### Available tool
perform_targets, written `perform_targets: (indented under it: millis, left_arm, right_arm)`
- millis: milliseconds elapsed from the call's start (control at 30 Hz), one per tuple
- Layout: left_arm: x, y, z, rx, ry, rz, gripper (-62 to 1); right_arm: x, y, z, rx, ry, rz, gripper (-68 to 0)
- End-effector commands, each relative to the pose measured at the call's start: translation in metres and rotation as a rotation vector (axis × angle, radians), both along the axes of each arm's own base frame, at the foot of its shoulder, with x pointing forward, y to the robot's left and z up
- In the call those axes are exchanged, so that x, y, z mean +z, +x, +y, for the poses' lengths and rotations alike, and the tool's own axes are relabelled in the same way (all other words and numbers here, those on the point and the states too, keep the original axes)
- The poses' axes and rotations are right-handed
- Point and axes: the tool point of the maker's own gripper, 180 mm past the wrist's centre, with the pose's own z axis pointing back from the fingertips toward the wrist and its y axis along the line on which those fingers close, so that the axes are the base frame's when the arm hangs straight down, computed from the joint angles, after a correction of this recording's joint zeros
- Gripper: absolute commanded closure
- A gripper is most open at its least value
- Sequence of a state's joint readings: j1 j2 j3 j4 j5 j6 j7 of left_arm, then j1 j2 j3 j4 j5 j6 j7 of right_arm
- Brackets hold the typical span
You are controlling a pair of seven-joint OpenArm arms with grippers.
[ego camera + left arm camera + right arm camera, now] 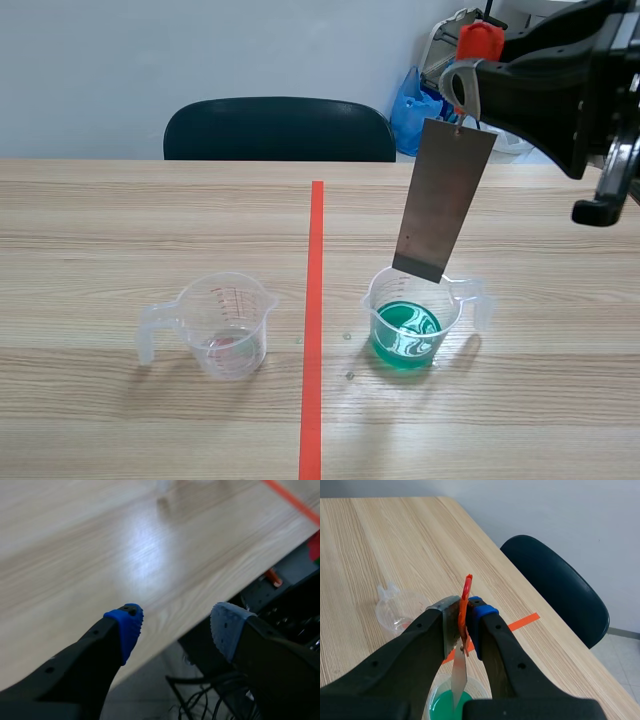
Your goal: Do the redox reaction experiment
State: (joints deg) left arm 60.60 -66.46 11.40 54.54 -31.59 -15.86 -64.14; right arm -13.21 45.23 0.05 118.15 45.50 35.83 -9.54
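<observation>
My right gripper (468,72) is raised at the far right, shut on a red clip (480,40) from which a grey metal sheet (440,200) hangs tilted. The sheet's lower edge sits at the rim of a clear beaker of green liquid (405,335), just right of the tape line. In the right wrist view the clip (466,592) is pinched in the gripper (464,611), and the sheet (459,672) points down at the green beaker (440,705). A second clear beaker (225,325) with a little pale liquid stands to the left. My left gripper (175,625) is open over the table's edge.
An orange-red tape line (314,320) runs down the table between the two beakers. A dark chair (280,130) stands behind the table's far edge, with a blue bag (412,105) beside it. Cables and equipment (280,605) lie below the table edge by the left gripper.
</observation>
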Motion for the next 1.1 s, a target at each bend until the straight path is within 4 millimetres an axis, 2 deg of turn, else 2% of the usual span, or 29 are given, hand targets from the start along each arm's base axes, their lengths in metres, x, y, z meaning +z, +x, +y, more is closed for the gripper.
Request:
perform_targets:
  millis: [0, 133, 267, 500, 633, 900, 1067]
  left_arm:
    - [0.001, -0.006, -0.001, 0.048, 0.002, -0.036, -40.8]
    - [-0.002, -0.03, 0.01, 0.13, 0.076, -0.048, -55.5]
    - [0.009, -0.044, 0.019, 0.21, 0.102, -0.095, -62.3]
    - [0.03, -0.058, 0.039, 0.339, 0.152, -0.173, -62.3]
    - [0.04, -0.057, 0.053, 0.412, 0.193, -0.232, -62.3]
    - [0.076, -0.035, 0.061, 0.512, 0.209, -0.414, -62.3]
    - [0.087, -0.019, 0.049, 0.5, 0.194, -0.467, -62.3]
  right_arm:
    - [0.013, 0.0, 0.001, 0.007, 0.017, -0.038, -0.7]
    - [0.013, 0.0, 0.001, 0.007, 0.017, -0.038, -0.6]
    - [0.013, 0.0, 0.001, 0.007, 0.018, -0.038, -0.6]
    - [0.013, 0.0, 0.001, 0.007, 0.018, -0.038, -0.7]
    - [0.013, 0.0, 0.001, 0.007, 0.018, -0.038, -0.6]
    - [0.013, 0.0, 0.001, 0.007, 0.017, -0.038, -0.7]
    - [0.013, 0.0, 0.001, 0.007, 0.017, -0.038, -0.6]
